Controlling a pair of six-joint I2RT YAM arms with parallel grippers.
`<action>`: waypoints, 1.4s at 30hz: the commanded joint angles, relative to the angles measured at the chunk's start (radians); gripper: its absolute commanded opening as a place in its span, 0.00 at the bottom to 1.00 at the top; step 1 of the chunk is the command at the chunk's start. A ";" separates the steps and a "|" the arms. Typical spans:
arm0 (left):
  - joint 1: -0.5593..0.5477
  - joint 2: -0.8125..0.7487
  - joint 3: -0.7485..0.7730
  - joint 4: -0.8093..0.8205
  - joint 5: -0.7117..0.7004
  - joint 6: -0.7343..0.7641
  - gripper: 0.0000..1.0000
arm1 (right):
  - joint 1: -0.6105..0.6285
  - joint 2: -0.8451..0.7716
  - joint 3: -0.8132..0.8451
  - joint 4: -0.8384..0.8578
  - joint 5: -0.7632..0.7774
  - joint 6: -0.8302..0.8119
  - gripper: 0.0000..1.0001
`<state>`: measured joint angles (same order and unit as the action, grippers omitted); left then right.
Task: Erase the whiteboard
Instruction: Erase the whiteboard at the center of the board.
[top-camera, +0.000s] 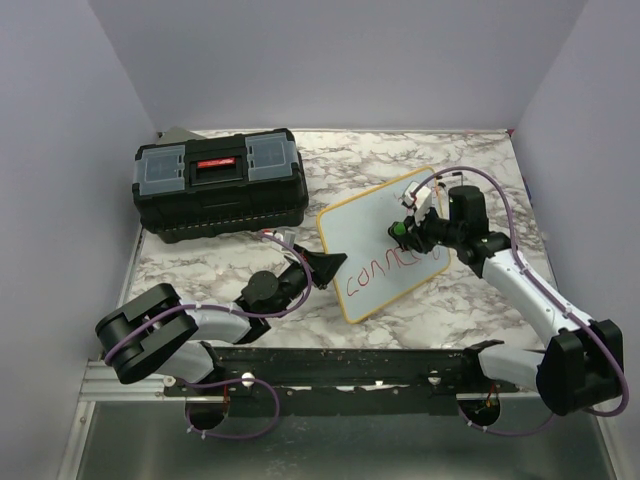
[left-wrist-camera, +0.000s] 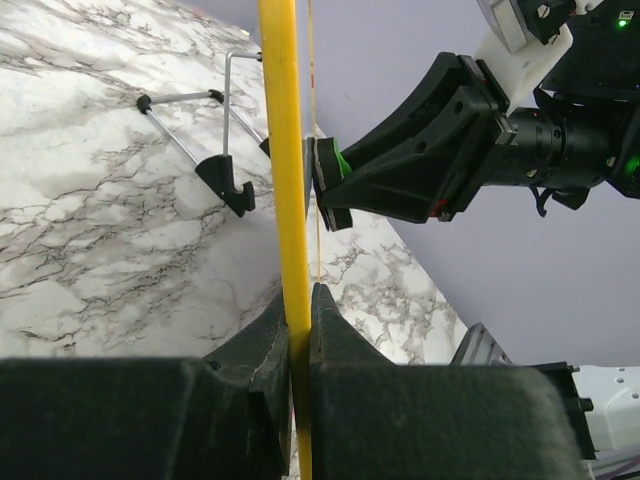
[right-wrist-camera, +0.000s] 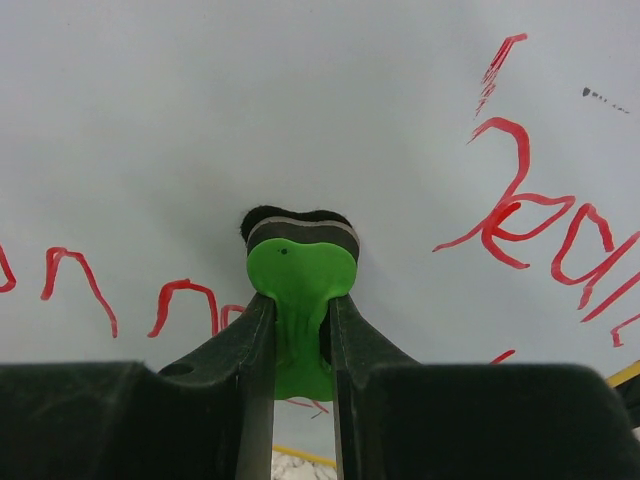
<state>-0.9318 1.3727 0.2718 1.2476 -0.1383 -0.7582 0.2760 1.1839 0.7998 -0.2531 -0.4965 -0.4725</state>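
The whiteboard (top-camera: 372, 222) stands tilted on the desk (top-camera: 470, 300), right of centre in the top view, just right of the black toolbox (top-camera: 220, 185). I judge it light, thin and stiff, with a smooth, slippery face. It is likely to slide or tip on its wire stand (left-wrist-camera: 225, 175) under wiping pressure. The rounded yellow frame is the place to take hold, never the white face.

Left pincer (left-wrist-camera: 300, 300): closed narrow on the frame's edge at the board's lower-left side and bracing it. The yellow rail runs straight up between the jaws in the left wrist view.

Right pincer (right-wrist-camera: 300, 310): closed narrow on a small green eraser (right-wrist-camera: 300, 265). Its dark pad is pressed flat to the white face, above the red writing (right-wrist-camera: 520, 215).

Red script shows to the left and right of the pad, so I judge that most of the erasing remains.
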 joint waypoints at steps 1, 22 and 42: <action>-0.021 0.003 0.007 0.036 0.101 0.048 0.00 | 0.006 0.020 0.019 0.021 -0.016 0.046 0.01; -0.021 -0.024 0.000 0.011 0.100 0.066 0.00 | 0.005 0.142 0.135 0.132 0.323 0.231 0.01; -0.021 -0.001 0.007 0.022 0.104 0.054 0.00 | 0.012 0.185 0.239 0.127 0.185 0.344 0.01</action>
<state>-0.9318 1.3731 0.2718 1.2335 -0.1383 -0.7681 0.2817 1.3235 0.9817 -0.2127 -0.4576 -0.2237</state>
